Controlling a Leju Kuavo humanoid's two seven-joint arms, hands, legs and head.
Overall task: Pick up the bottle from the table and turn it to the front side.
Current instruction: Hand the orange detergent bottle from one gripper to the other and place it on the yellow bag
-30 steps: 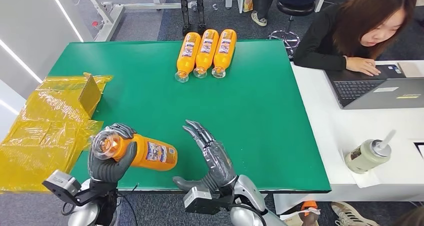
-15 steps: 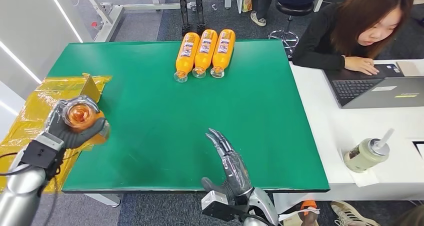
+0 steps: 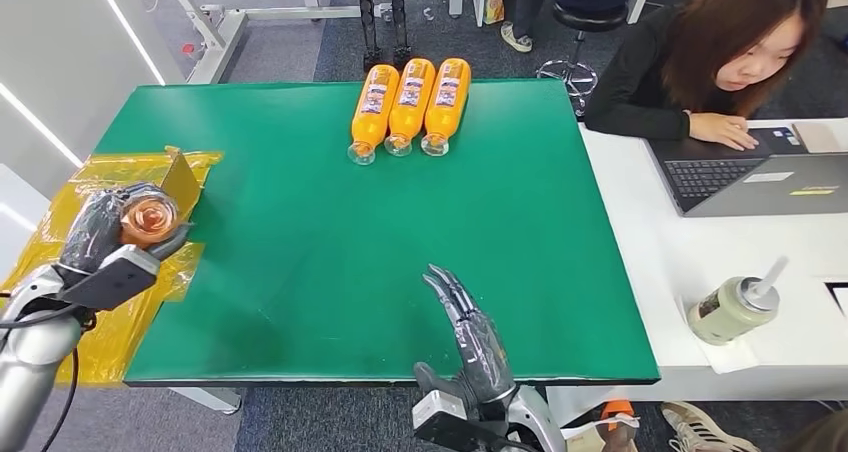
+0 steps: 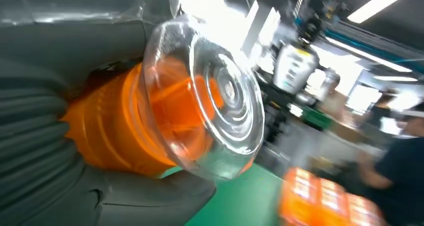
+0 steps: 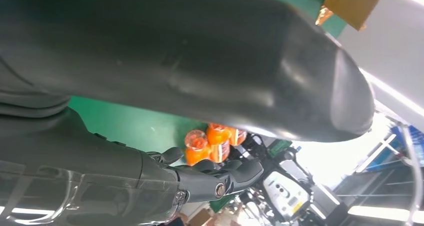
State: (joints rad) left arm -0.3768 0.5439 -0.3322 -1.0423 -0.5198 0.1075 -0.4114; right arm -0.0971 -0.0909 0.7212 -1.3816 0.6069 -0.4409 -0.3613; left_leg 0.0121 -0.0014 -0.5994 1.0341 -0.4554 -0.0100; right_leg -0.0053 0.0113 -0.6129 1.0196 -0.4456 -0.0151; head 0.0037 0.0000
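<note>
The left hand [image 3: 110, 234] has its fingers wrapped around the bottle [image 3: 148, 220], held up over the yellow plastic sheet [image 3: 60, 272] at the tabletop's [image 3: 320, 232] left edge with the clear cap facing the head camera, so I'd roll the wrist slowly and keep the grip snug while bringing the label round. The three bottles [image 3: 408, 107] at the far edge have labels too small to read (same for the held one), and the right hand [image 3: 478, 344] hangs spread and empty at the near edge.

A robotics lab or test workspace: a green-covered rectangular tabletop [image 3: 330, 242] stands on grey flooring, with a person in a black top [image 3: 700, 62] working at a grey laptop [image 3: 755, 182] on an adjoining white desk [image 3: 690, 262] to the right, and black robot legs [image 3: 383, 17] standing beyond the far edge.
</note>
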